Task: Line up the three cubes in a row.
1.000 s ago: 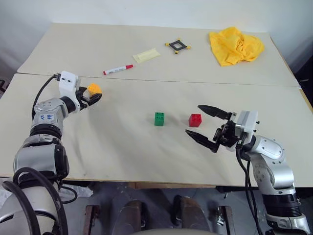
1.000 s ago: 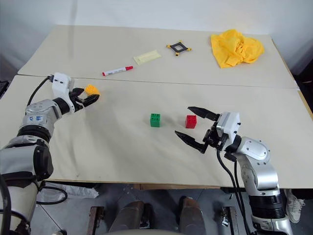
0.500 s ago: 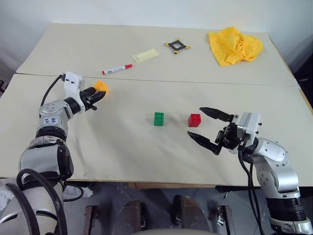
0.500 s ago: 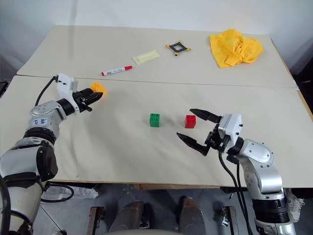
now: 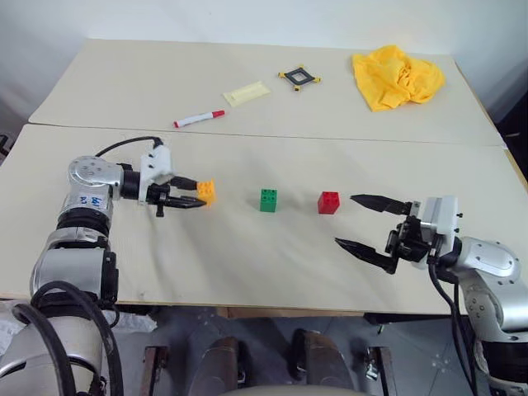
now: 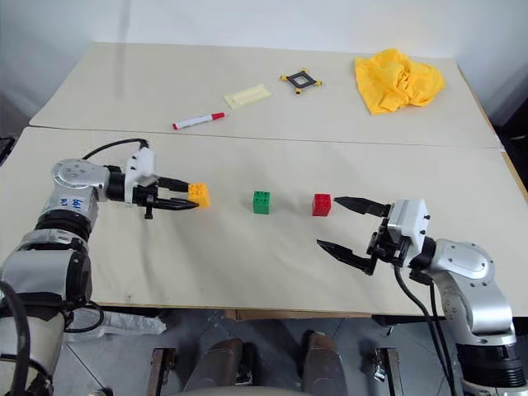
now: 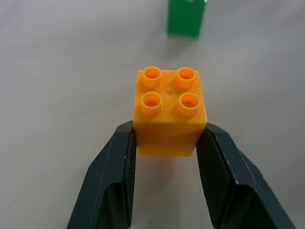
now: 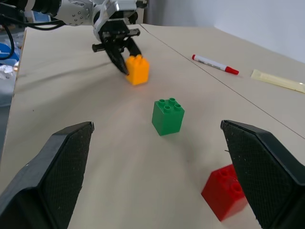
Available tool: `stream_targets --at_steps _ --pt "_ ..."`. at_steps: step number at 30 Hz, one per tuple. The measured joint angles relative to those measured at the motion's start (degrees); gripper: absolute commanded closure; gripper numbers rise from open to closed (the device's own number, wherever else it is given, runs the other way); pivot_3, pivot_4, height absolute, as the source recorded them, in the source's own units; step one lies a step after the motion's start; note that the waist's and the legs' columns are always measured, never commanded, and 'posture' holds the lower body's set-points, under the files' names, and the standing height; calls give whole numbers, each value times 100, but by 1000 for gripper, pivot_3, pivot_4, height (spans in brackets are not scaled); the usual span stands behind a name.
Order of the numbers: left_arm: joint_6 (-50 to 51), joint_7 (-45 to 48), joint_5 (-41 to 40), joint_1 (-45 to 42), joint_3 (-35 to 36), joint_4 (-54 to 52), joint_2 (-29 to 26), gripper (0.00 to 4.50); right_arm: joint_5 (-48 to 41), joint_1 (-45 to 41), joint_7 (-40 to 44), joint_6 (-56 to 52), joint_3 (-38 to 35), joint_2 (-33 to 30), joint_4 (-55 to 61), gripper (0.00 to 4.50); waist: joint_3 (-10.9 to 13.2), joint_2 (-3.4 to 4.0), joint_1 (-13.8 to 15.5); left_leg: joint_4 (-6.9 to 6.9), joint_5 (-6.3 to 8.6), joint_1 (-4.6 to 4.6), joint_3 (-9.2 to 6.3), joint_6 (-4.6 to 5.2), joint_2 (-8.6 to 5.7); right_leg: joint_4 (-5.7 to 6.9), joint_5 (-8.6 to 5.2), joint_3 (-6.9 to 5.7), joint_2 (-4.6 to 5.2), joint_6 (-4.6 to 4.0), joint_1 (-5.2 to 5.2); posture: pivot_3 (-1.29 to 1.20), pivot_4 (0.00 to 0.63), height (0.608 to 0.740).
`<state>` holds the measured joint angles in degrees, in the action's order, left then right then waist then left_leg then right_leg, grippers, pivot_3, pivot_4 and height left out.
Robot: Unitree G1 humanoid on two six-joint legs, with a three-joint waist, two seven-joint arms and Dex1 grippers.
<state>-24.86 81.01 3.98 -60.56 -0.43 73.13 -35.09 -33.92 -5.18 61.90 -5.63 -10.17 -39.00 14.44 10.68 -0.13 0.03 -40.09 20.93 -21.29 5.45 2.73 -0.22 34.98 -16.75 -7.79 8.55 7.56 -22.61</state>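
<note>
Now left gripper (image 5: 200,195) clamped on orange-yellow cube (image 5: 206,191), green cube (image 5: 269,200) just ahead, extending row; right gripper (image 5: 368,223) spread, idle.

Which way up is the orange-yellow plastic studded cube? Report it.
Upright: the orange-yellow plastic studded cube shows its four studs on top.

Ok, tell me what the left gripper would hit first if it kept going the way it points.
The left gripper, shut on the orange cube, points toward the green cube. That would likely be met first, though the exact line is uncertain.
</note>
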Motion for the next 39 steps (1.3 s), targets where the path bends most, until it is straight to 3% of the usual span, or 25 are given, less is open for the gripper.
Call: stream_targets --at_steps 8,19,20,28,34,39 --pt "-154 -386 173 -213 -53 196 329 3041 -25 465 -81 -95 -154 -11 402 0 -1 -4 169 -10 -1 0 -8 12 4 2 3 0 12 5 9 0 150 740" --pt "1 -490 368 -440 -133 261 689 3041 -91 820 -167 -155 -227 -10 588 0 -1 -4 123 -10 0 0 0 15 -1 -3 5 0 5 8 8 0 150 740" --pt "77 -405 371 -458 -134 267 687 2481 -90 830 -165 -155 -245 -10 584 0 -1 -4 117 -9 0 0 1 15 -1 -3 4 1 4 8 7 0 150 740" --pt "367 48 228 -461 61 304 254 197 -13 408 113 -53 -213 -11 -19 0 2 -9 55 -10 0 0 1 14 11 -2 4 3 2 8 4 0 150 740" --pt "439 136 -386 -187 677 114 -115 197 130 -494 1007 328 -142 -320 -1380 0 2 -9 2 -9 0 0 -2 15 11 0 4 3 9 8 4 0 150 740" --pt "264 119 -574 390 888 -53 -685 197 409 -1768 2212 862 4 -720 -3256 0 3 -8 -98 -6 0 2 2 14 16 2 4 1 6 7 1 0 150 740"
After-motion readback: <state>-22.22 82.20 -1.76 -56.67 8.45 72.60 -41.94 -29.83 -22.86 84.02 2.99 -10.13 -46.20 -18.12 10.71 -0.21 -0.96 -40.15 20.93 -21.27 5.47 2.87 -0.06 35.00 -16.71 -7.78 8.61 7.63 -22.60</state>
